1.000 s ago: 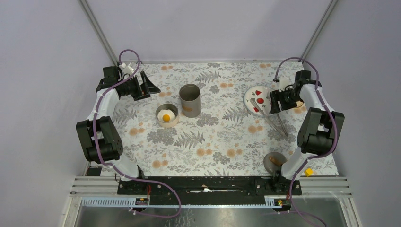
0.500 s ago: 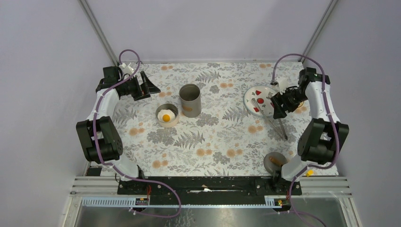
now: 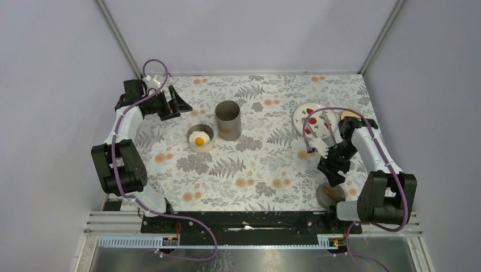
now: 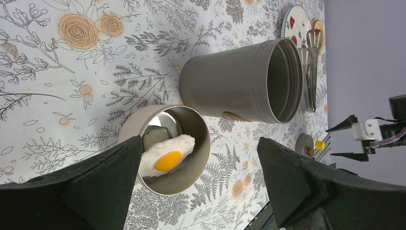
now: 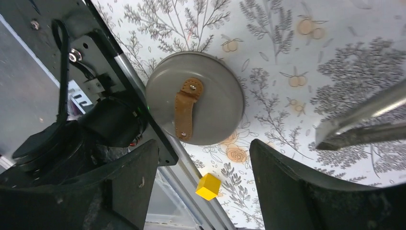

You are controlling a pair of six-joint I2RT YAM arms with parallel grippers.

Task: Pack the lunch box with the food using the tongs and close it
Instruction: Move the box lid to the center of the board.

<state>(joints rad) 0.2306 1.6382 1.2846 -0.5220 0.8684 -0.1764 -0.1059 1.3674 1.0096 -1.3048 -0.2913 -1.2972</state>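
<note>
The tall can (image 4: pixel 225 84) was matt, brushed grey metal, and the small tin (image 4: pixel 201 129) beside it shone mirror-bright inside. The egg (image 4: pixel 168 152) looked like smooth, faintly glossy plastic. The lid (image 5: pixel 215 91) was dull grey metal with a tan, leather-like strap (image 5: pixel 184 108). The tongs (image 5: pixel 368 111) gleamed like polished metal. The counter (image 3: pixel 255 164) had a matt printed cover.

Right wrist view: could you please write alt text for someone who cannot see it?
A round grey lid with a brown strap lies on the floral tablecloth beyond the open right gripper. The tongs poke in at right.
</note>
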